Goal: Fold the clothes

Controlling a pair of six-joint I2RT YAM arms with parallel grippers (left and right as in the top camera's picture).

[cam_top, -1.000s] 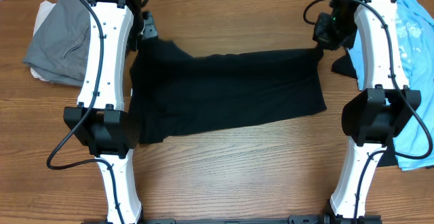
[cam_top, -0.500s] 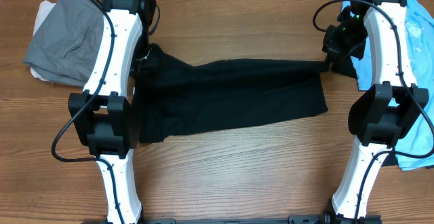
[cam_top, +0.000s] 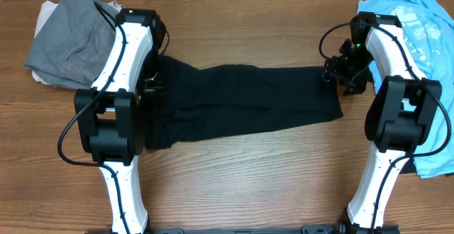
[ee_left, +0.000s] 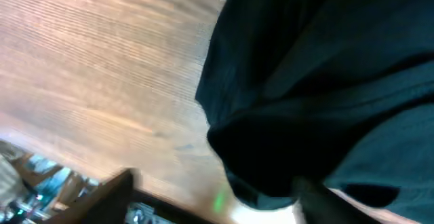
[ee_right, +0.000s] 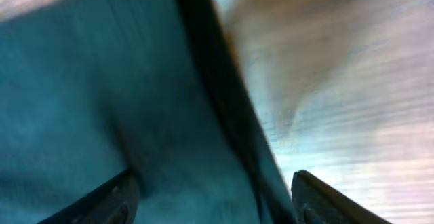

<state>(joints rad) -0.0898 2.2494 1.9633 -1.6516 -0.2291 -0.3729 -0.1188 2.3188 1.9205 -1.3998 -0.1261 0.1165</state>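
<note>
The black T-shirt (cam_top: 241,99) lies as a long folded band across the middle of the table. My left gripper (cam_top: 152,86) hangs low over its upper left corner, half hidden by the arm. In the left wrist view the picture is blurred. Its fingers stand wide apart around (ee_left: 217,200), open, with the shirt's dark folds (ee_left: 325,61) draped just beyond. My right gripper (cam_top: 333,72) sits at the shirt's upper right corner. It is open (ee_right: 217,197), with the shirt's hem (ee_right: 81,102) lying loose between the fingers.
Grey trousers (cam_top: 67,35) are heaped at the back left, beside the left arm. A light blue printed tee (cam_top: 418,21) lies along the right edge behind the right arm. Bare wood (cam_top: 241,184) stretches in front of the shirt.
Both grippers came forward and down from the back of the table, drawing the shirt's upper edge over itself. Their jaws have opened and the fabric now rests on the table.
</note>
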